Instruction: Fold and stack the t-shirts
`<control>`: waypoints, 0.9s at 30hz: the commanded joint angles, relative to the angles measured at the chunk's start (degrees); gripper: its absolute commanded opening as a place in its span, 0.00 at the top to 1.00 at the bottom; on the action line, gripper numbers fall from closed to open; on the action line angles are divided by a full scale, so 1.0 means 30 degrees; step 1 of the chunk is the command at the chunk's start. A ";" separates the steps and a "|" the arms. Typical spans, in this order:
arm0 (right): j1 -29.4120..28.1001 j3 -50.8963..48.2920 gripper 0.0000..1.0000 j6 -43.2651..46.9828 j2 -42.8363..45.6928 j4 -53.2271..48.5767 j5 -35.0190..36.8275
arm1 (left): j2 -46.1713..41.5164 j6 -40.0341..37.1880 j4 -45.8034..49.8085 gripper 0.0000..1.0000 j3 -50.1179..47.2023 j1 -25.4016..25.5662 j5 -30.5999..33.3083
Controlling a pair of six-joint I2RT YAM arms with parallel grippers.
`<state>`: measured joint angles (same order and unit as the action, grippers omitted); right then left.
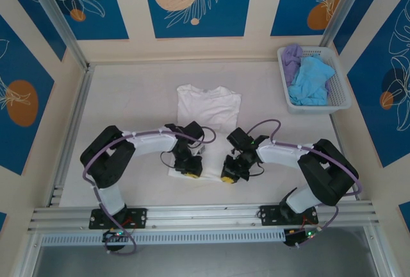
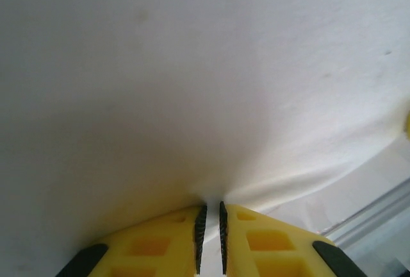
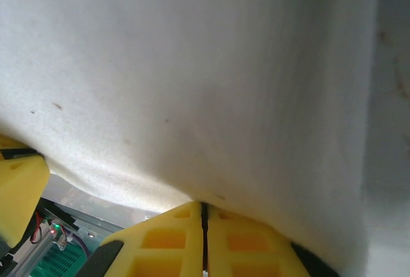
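I think I'm on the 1st fold of the 1st shirt. On the pale flat desk point(image 1: 128, 97), in the middle, lies the big white soft cloth t-shirt point(image 1: 208, 105). Its neck end is far from me and its bottom edge is near me. My left yellow fingers point(image 2: 201, 242) are at that near edge, slightly open & opening. My right yellow fingers point(image 3: 213, 245) are pinched tight on the same edge, more to the right. Both sit low by the desk.

Next, I guess: lift both sides together at the same height & carry the bottom edge away from me, twd the neck. Then lay it down & let go. If 1 side goes faster, the fold could go crooked.

Count, big to small:
- 1 desk.
- 1 white shirt.
- 1 white plastic lattice basket point(image 1: 341, 94), at the far right of the desk.
- 1 light blue crumpled cloth t-shirt point(image 1: 311, 81) in the basket.
- 1 lavender cloth t-shirt point(image 1: 293, 56) in the basket too, touching the blue one.

So 3 shirts: 1 in my grip, 2 waiting, 0 stacked.
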<state>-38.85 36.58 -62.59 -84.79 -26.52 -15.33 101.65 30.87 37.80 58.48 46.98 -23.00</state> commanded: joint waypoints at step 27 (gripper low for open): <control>0.0772 -0.1788 0.55 -0.0643 0.2188 -0.4663 0.3597 | -0.5276 0.0899 0.2998 0.64 -0.5115 -0.6027 0.4507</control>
<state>-37.39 33.95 -63.70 -78.39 -30.13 -11.42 87.18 32.64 41.67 44.69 30.65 -13.82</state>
